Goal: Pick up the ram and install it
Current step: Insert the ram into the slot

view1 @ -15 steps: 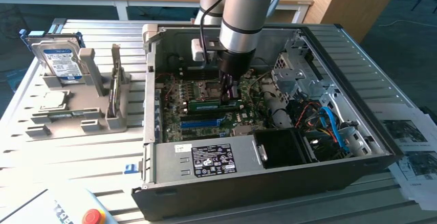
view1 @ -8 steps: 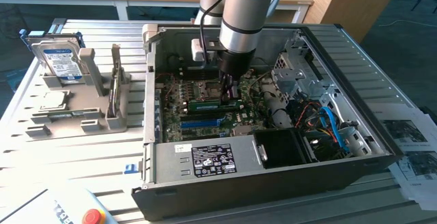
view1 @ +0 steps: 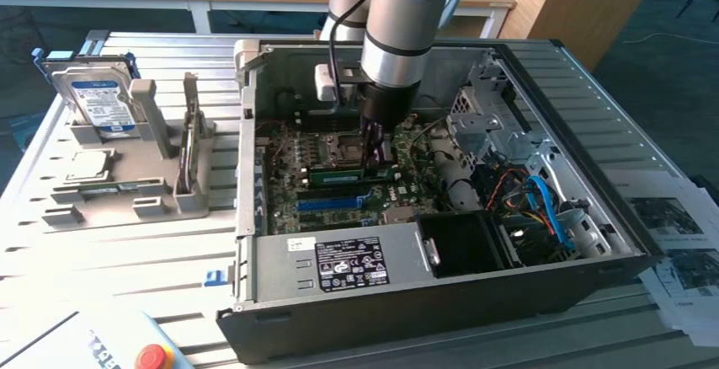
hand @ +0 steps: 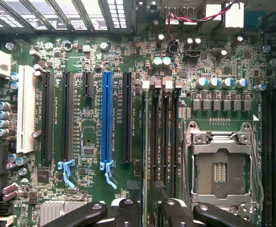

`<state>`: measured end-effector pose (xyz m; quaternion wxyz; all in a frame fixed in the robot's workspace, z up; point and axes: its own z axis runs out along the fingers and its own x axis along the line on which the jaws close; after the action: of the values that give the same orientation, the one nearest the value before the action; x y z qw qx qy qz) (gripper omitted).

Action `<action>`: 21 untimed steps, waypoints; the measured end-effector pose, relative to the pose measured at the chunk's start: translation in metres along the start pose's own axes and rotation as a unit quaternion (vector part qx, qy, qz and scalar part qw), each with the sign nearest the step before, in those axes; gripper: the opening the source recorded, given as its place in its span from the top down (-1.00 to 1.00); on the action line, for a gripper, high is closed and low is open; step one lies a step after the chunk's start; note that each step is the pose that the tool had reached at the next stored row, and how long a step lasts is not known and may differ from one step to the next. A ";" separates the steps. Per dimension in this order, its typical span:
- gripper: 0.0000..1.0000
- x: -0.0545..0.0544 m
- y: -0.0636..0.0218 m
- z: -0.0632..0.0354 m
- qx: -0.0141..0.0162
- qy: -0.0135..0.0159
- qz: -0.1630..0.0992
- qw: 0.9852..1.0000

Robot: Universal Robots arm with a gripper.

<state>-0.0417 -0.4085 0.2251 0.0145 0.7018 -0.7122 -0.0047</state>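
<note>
Inside the open computer case, the gripper is hanging over the motherboard, its tip partly hiding; whether it is gripping anything cannot be told. The ram is lying along the memory slots just beside it.

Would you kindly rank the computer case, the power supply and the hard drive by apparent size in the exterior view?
Largest to smallest: case, power supply, hard drive. The drive looks farther from the camera, so those last two are unsure.
</note>
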 end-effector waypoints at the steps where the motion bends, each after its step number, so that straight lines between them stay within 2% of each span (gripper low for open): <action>1: 0.50 0.000 0.0000 0.0000 0.000 0.000 0.000 1.000; 10: 0.50 0.000 0.0001 -0.0031 0.000 0.000 0.000 1.000; 21: 0.50 0.000 0.0007 -0.0251 0.000 0.000 0.000 1.000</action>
<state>-0.0417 -0.4085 0.2502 0.0145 0.7017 -0.7123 -0.0047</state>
